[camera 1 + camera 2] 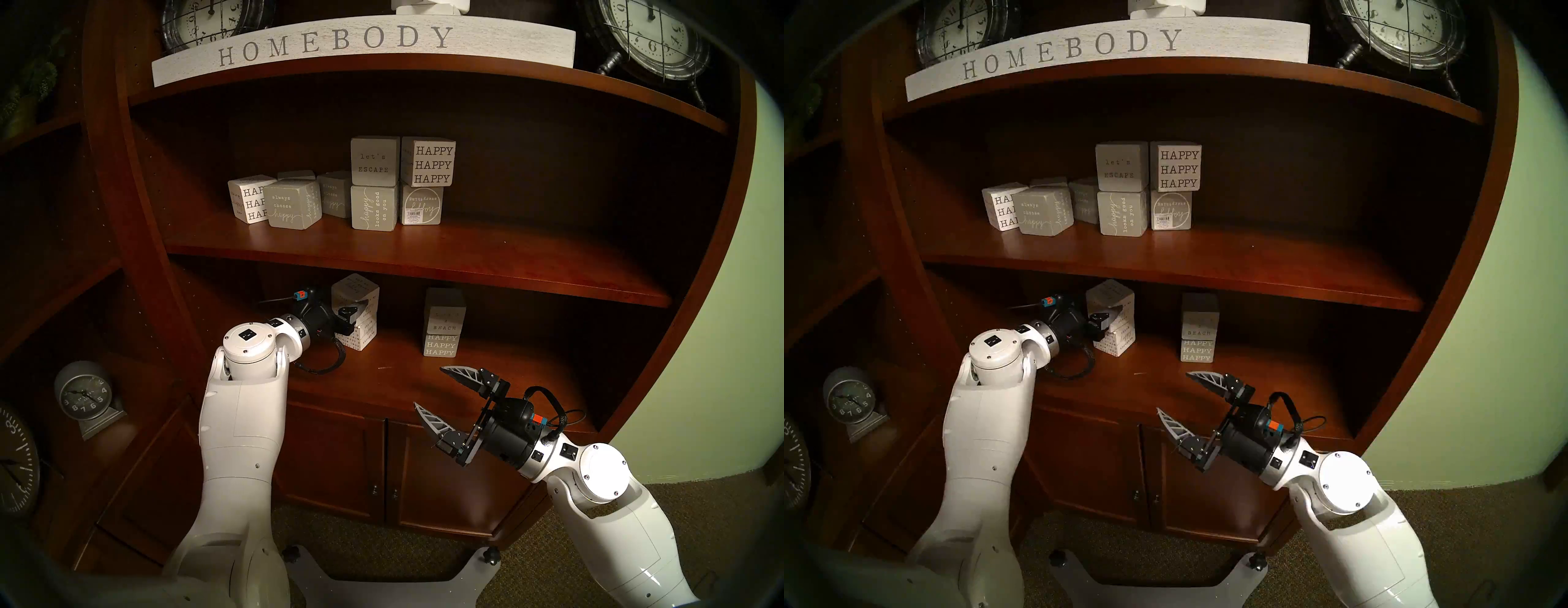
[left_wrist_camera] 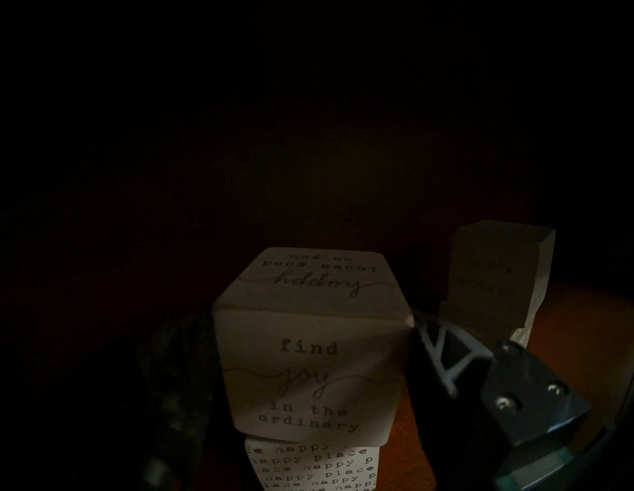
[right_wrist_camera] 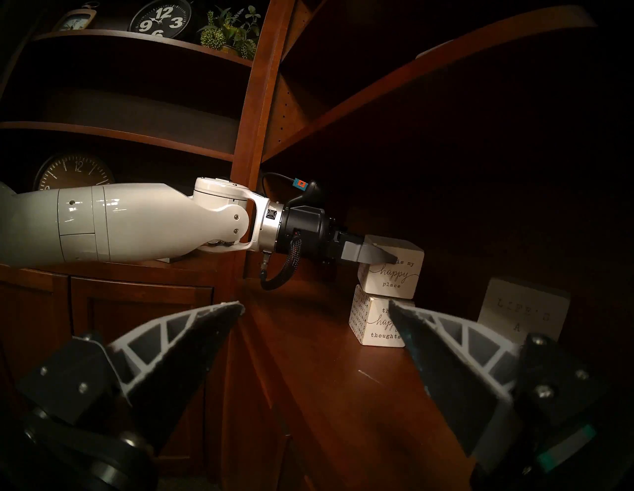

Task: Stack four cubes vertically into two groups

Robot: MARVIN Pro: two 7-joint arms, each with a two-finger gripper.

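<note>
Your left gripper [image 3: 384, 255] is clamped level on the upper white cube [image 3: 394, 271], fingers pinching it from the sides, and that cube sits on the lower white cube [image 3: 375, 320] toward the left end of the lower shelf [image 1: 394, 373], back from its front edge. From the right wrist view the two touch, but the upper one is turned a little against the one beneath and overhangs it slightly; how squarely it rests, you cannot fully tell. The coming move likely hangs on that: the cube lies straight between the fingers, mostly over its partner, so letting go and drawing back along the gripper's own line should leave it standing.

The grey pair, the top grey cube [image 1: 445, 312] on the bottom grey cube [image 1: 441, 344], stands further right on the same shelf. Your right gripper [image 1: 435, 390] hangs wide and empty near the front edge, nearer the grey stack.
</note>
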